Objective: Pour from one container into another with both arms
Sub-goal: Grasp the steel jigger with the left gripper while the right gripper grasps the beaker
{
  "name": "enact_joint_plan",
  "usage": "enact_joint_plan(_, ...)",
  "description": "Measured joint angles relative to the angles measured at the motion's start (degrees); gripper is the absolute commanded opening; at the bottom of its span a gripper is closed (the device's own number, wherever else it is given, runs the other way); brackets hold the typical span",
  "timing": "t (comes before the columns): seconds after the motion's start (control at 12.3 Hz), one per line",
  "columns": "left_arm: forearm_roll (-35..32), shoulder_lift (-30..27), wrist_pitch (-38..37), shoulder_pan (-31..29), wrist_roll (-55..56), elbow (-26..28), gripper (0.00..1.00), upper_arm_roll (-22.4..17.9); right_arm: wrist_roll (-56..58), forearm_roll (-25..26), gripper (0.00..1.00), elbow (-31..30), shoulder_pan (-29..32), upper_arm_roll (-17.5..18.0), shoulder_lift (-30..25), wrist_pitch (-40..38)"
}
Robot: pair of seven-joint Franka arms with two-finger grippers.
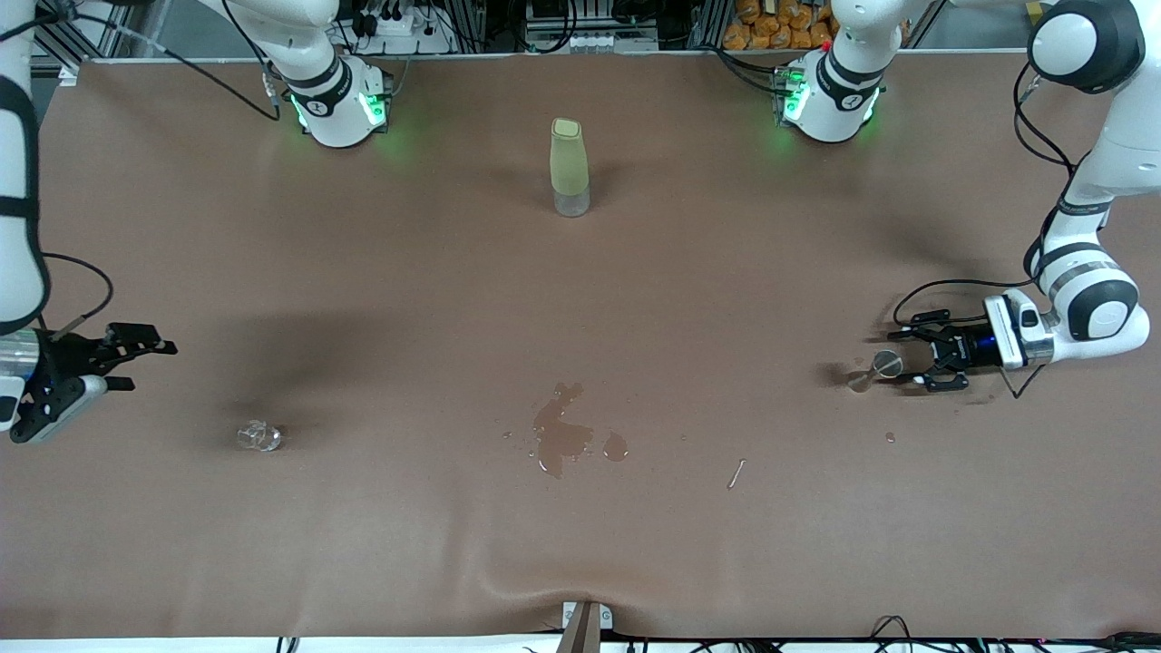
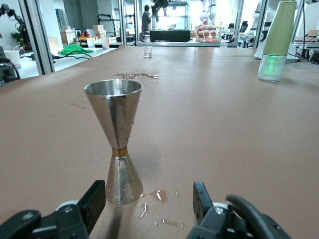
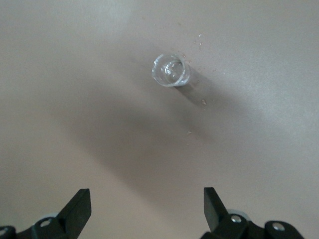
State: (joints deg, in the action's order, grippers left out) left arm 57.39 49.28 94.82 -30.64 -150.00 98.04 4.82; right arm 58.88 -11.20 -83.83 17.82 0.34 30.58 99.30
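A: What have you got at the left arm's end of the table?

B: A steel measuring cup, the hourglass kind with 2 cones joined at a thin gold band. It stands upright on the brown table, wider cone up, with water drops on its side and a few more on the cloth at its foot.

A: And your left gripper?

B: Low at the table, lying level, 1 finger to each side of the cup's lower cone. The fingers stand apart from the metal, so the jaws are open and nothing is held.

A: The right one?

B: Your right gripper hangs over the right arm's end of the table, jaws spread wide, empty. It looks down on a small clear glass standing upright on the cloth.

A: Anything else?

B: A tall bottle, pale green sleeve over a clear base, stands upright between the 2 bases. A dark wet patch marks the middle of the table, nearer the front camera than the bottle.
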Motion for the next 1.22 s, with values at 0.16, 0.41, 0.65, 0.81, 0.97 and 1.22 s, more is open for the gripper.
enact_joint_plan(0.16, 0.32, 0.07, -0.11, 0.13, -0.71, -0.56, 0.78, 0.98, 13.51, -4.82, 1.00, 0.04, 2.52, -0.01, 1.30, 0.96)
enact_joint_plan(0.41, 2.60, 0.60, -0.15, 1.23, -1.83, -0.79, 0.72, 1.15, 27.57, -13.33, 1.00, 0.03, 5.34, -0.01, 3.49, 0.98)
enact_joint_plan(0.65, 4.25, 2.40, -0.14, 2.09, -3.89, -1.91, 0.65, 1.15, 41.25, -21.54, 1.00, 0.02, 7.27, -0.03, 7.44, 1.19)
enact_joint_plan(0.81, 4.80, 3.28, -0.15, 2.50, -3.94, -3.11, 0.58, 1.17, 46.50, -25.70, 1.00, 0.02, 8.20, -0.04, 10.38, 2.27)
enact_joint_plan(0.97, 5.21, 3.51, -0.15, 3.04, -3.94, -3.52, 0.49, 1.18, 54.30, -33.01, 1.00, -0.03, 9.38, -0.05, 13.67, 2.40)
enact_joint_plan(1.22, 5.34, 3.52, -0.22, 3.20, -3.94, -3.65, 0.45, 1.34, 65.21, -42.61, 1.00, -0.03, 10.21, -0.07, 18.97, 2.41)
